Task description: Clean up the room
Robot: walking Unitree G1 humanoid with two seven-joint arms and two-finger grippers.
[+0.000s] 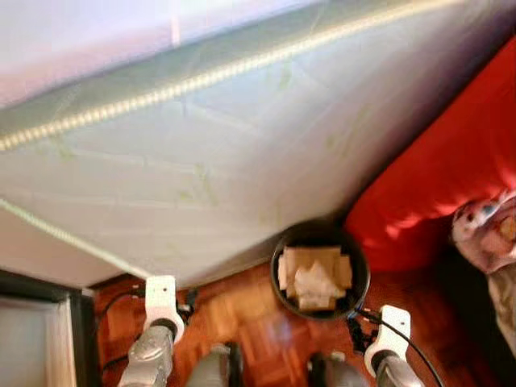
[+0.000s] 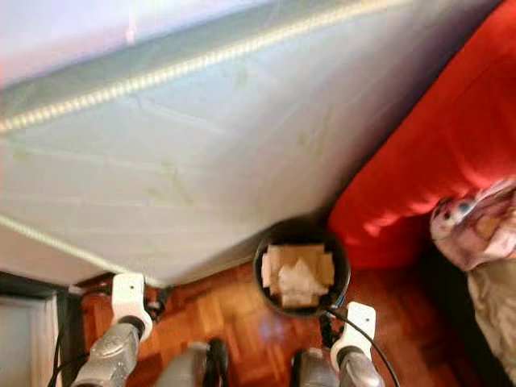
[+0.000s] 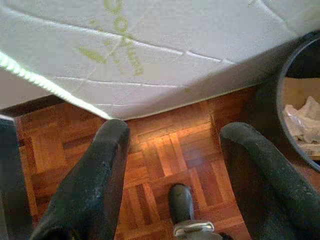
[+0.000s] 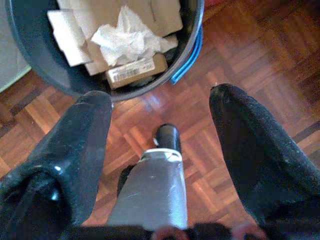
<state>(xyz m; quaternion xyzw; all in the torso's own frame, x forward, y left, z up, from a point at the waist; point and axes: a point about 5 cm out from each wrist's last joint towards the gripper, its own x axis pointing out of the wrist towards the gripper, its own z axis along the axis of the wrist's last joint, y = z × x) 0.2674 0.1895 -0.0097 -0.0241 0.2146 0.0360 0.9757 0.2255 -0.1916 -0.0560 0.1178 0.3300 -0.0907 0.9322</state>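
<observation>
With both grippers, left (image 3: 170, 165) and right (image 4: 160, 150), held wide open and empty above the parquet (image 1: 242, 322), the partly filled bin (image 1: 320, 270), wedged between mattress (image 1: 226, 153) and red sofa (image 1: 451, 177), could be knocked over if approached carelessly.

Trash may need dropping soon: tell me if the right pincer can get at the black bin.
Probably yes. The right pincer hangs open above bare parquet, with the black bin just beyond its fingertips and nothing between them.
</observation>
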